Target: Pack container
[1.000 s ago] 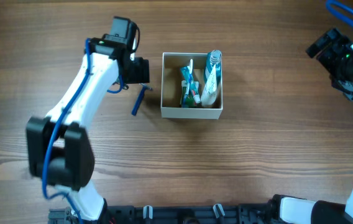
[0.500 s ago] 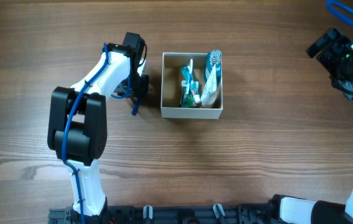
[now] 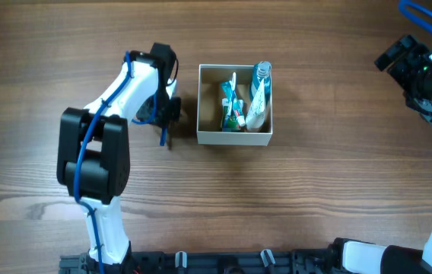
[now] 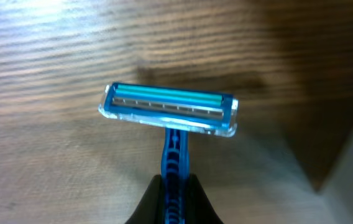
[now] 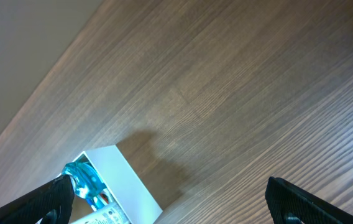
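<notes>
A blue razor (image 4: pixel 167 109) is held low over the wooden table just left of the container (image 3: pixel 235 138), its clear head pointing away from the wrist camera. My left gripper (image 4: pixel 175 186) is shut on the razor's ribbed blue handle. From overhead the left gripper (image 3: pixel 166 114) covers most of the razor (image 3: pixel 164 138). The container is a white-walled cardboard box with a tan inside. It holds a teal-capped white tube (image 3: pixel 258 95) and teal packaged items (image 3: pixel 231 106). My right gripper (image 3: pixel 421 76) hangs open at the far right, well away from the box, with nothing between its fingers (image 5: pixel 294 199).
In the right wrist view the container's white corner (image 5: pixel 127 180) and the teal cap (image 5: pixel 83 177) sit at lower left. Bare wooden table surrounds the box. The left arm's elbow (image 3: pixel 90 160) stands over the table's left-centre.
The left gripper dropped onto the razor beside the container and its jaws closed on the handle. The right arm has not moved.
</notes>
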`<state>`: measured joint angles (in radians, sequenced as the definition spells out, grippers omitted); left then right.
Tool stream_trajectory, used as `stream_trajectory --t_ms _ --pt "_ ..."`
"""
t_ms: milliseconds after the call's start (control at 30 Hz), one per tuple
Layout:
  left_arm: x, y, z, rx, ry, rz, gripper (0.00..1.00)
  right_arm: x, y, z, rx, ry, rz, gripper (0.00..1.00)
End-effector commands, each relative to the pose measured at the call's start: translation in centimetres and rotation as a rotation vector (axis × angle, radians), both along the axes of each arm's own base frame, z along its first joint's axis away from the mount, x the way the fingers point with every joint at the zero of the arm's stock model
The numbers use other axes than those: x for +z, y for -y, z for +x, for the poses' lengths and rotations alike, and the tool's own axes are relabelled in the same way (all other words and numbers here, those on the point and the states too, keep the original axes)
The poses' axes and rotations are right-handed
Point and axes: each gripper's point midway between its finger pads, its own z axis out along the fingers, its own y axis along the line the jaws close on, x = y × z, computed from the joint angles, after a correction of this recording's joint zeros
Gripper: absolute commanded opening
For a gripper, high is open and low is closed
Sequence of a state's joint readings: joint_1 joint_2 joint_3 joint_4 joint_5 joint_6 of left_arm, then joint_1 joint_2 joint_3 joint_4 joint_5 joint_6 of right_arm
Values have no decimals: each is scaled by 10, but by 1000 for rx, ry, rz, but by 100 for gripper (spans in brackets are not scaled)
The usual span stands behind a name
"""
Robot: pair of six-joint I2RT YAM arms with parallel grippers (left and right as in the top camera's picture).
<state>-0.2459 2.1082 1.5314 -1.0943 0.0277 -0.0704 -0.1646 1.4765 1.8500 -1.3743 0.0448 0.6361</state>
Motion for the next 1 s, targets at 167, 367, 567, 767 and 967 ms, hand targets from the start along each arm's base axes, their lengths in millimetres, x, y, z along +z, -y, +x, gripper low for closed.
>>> stream_trajectory --t_ms 167,367,567,767,967 --pt "188 111 39 -94 524 -307 4 -2 1 2 -19 -3 12 100" --pt "111 153 54 -34 423 -284 4 -2 1 2 -19 -3 12 100" --pt "183 122 38 -21 551 -229 100 -2 1 2 -19 -3 12 100" --pt "322 69 -49 -3 789 -320 100 -2 1 2 -19 -3 12 100" --pt "384 -17 -120 112 1015 -230 100 -2 1 2 -19 -3 12 100"
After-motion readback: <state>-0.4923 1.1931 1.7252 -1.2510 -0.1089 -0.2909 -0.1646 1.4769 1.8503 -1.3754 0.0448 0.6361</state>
